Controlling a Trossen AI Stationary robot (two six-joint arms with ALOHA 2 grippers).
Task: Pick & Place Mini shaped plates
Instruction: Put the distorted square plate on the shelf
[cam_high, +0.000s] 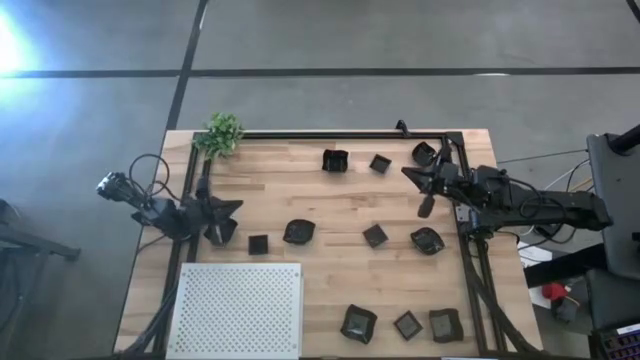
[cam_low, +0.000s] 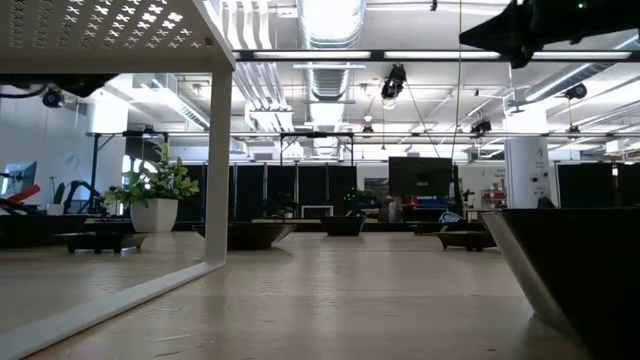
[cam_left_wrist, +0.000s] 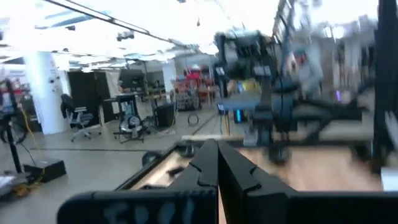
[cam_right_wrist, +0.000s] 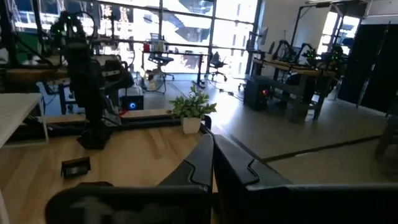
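Beside the white perforated board (cam_high: 236, 309), your left end effector (cam_high: 222, 218) is pinched closed and empty; your right end effector (cam_high: 412, 175), far across the table (cam_high: 330, 260), likewise. Mini shaped plates (cam_high: 299, 232) lie scattered beyond the board, so nothing looks placed.

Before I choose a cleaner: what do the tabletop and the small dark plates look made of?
Tabletop: looks like light butcher-block wood, with visible glued strips and a matte finish. Plates, such as the wavy one: dark, slightly glossy, perhaps glazed ceramic or plastic; the pictures leave this open.
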